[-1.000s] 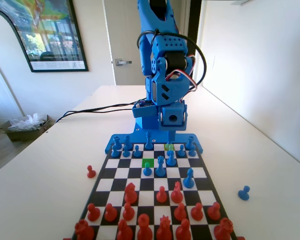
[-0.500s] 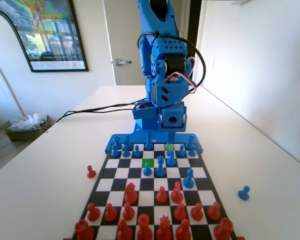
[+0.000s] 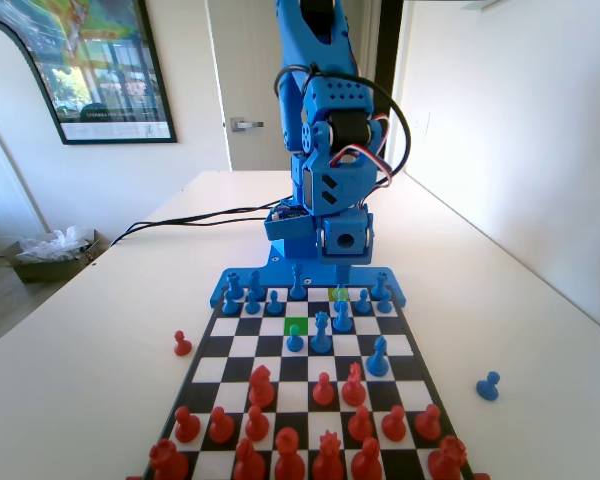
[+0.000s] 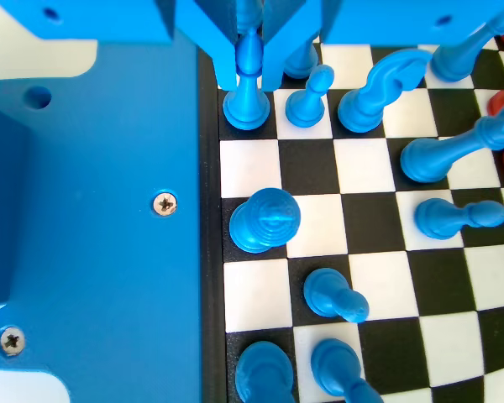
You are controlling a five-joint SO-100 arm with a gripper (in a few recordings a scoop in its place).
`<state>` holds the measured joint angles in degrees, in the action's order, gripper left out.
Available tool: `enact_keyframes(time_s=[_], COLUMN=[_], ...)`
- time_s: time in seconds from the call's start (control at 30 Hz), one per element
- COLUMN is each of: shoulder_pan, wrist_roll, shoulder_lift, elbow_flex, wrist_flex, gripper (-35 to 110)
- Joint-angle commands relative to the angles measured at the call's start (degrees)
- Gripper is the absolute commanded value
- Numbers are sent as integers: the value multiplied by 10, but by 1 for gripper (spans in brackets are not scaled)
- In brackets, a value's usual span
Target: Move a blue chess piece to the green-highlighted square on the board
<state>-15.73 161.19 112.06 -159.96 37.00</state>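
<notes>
Both jaws of our blue two-finger gripper (image 4: 249, 71) hang from the top edge of the wrist view, one on each side of the narrow pointed head of a small slim blue plastic chess piece (image 4: 247, 84). The gap between them is barely wider than that head, and we cannot tell whether they press on it or merely bracket it. The piece stands upright with its round base on a square in the row just beside the black rim of the flat black-and-white chequered chessboard (image 4: 361, 227).

In the fixed view the gripper (image 3: 342, 268) reaches down over the far end of the board (image 3: 242, 345), among the blue pieces of the back rows, and the bracketed piece itself stands on a green-highlighted square there. The other bright green-highlighted square (image 3: 296, 326) lies a couple of rows nearer the camera, a little left of the gripper in this view, with no piece on it. A short round-headed blue pawn (image 3: 295, 340) stands on the square just in front of it, and a taller blue piece (image 3: 321, 333) just to that pawn's right. Red pieces (image 3: 261, 386) fill the near rows. Off the board, a red pawn (image 3: 182, 344) stands on the white table (image 3: 100, 340) at the left and a blue pawn (image 3: 488, 386) at the right.
</notes>
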Motion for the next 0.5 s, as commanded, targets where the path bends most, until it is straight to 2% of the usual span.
enact_keyframes(time_s=[0.0, 0.27, 0.47], shoulder_pan=[-5, 4, 49], wrist_roll=[-4, -14, 14], shoulder_lift=[19, 48, 102], elbow_flex=[40, 112, 154], wrist_flex=[65, 179, 277], gripper=[1, 1, 1])
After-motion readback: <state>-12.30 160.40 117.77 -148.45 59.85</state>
